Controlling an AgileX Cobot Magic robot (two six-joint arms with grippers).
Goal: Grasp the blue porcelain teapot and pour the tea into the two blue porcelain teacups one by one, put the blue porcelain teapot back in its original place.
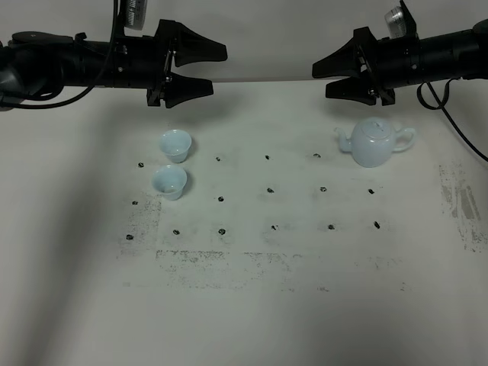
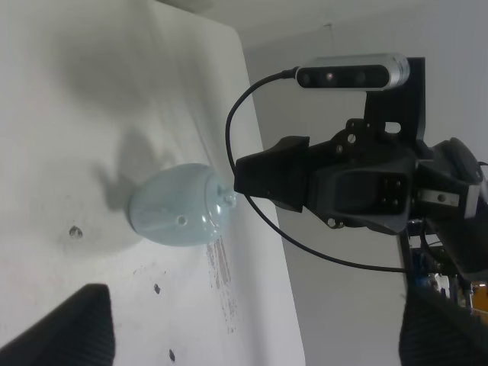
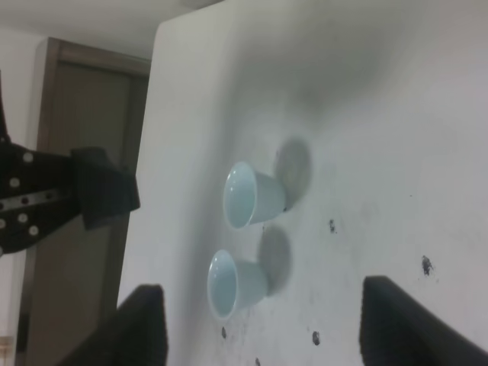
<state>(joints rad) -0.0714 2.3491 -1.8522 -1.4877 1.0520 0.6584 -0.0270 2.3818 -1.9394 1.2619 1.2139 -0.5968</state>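
The blue porcelain teapot (image 1: 375, 142) stands upright on the white table at the right, spout to the left and handle to the right. It also shows in the left wrist view (image 2: 177, 217). The two blue porcelain teacups (image 1: 175, 145) (image 1: 169, 182) stand upright side by side at the left, and show in the right wrist view (image 3: 252, 194) (image 3: 235, 284). My left gripper (image 1: 219, 70) hangs open and empty above and behind the cups. My right gripper (image 1: 320, 82) hangs open and empty above and behind the teapot, a little to its left.
The white table (image 1: 252, 305) carries a grid of small black marks and grey scuffs. Its far edge runs just under both arms. A brown door (image 3: 84, 99) stands beyond the table's left side.
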